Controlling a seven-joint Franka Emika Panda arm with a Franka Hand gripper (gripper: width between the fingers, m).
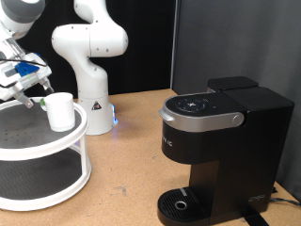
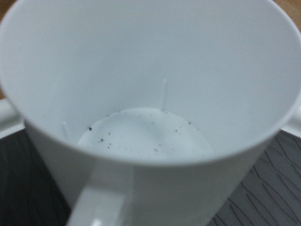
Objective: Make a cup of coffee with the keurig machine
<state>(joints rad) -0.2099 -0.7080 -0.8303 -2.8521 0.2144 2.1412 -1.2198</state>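
The small white cup (image 1: 60,110) stands upright on the top tier of a round white stand (image 1: 71,143) at the exterior view's left. My gripper (image 1: 36,93) is just to the cup's left at rim height, tilted towards it. In the wrist view the cup (image 2: 150,85) fills the frame, empty with dark specks on its bottom and its handle (image 2: 89,202) facing the camera. The stand's white rim shows at both frame edges, beside the cup's walls. The black keurig machine (image 1: 218,141) stands at the right, lid down, its drip tray (image 1: 179,202) bare.
The white robot base (image 1: 90,66) stands behind the stand, with a blue light low on it. The stand has a lower tier (image 1: 38,179). A wooden tabletop (image 1: 132,151) lies between stand and machine. A dark curtain hangs behind.
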